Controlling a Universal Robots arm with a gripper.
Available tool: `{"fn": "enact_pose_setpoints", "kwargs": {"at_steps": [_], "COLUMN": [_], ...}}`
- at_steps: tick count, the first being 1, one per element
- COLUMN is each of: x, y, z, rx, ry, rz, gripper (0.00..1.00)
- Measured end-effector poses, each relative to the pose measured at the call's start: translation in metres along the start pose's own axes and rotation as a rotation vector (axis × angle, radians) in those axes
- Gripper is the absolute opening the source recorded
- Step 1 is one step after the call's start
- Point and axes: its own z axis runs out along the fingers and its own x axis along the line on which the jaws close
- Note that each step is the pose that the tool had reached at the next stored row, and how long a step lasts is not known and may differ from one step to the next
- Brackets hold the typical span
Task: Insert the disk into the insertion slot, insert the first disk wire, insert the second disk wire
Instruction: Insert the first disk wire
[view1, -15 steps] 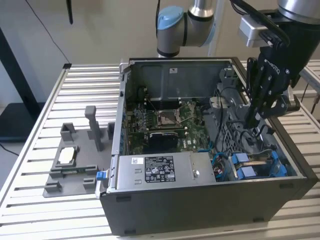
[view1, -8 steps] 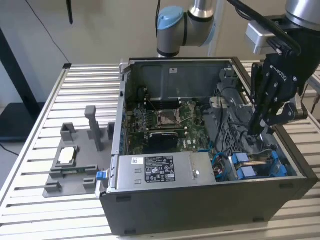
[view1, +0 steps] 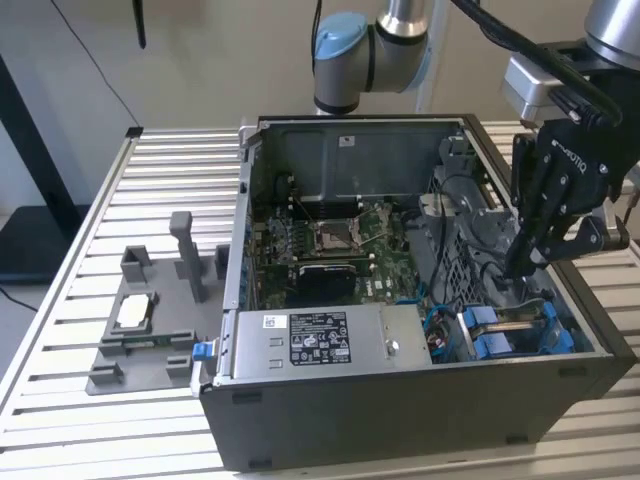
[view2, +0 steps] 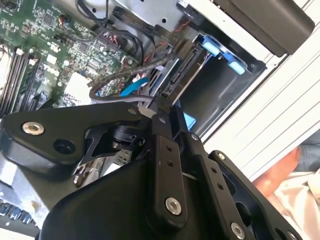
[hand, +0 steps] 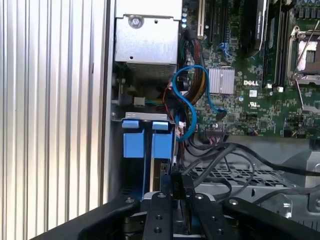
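Gripper (view1: 520, 268) is down inside the computer case (view1: 400, 420) at the exterior view's right, fingers pinched tight on the black plug of a disk wire (hand: 176, 180). The disk (view1: 512, 328), in its blue carrier, stands on edge in the case's near corner, just beside those fingertips.

Disk (view1: 512, 330) seems in case (view1: 400, 420) corner, ext. view's right, under gripper (view1: 520, 266).
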Motion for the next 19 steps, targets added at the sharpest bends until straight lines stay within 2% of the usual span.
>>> {"fn": "enact_pose_setpoints", "kwargs": {"at_steps": [11,19], "x": [0.0033,0.0045], "y": [-0.0146,-0.0199], "z": [0.0057,0.0135], "rx": [0.0000,0.0000], "ry": [-0.0001,-0.0001], "rz": [0.000,0.000], "gripper": [0.19,0.19]}}
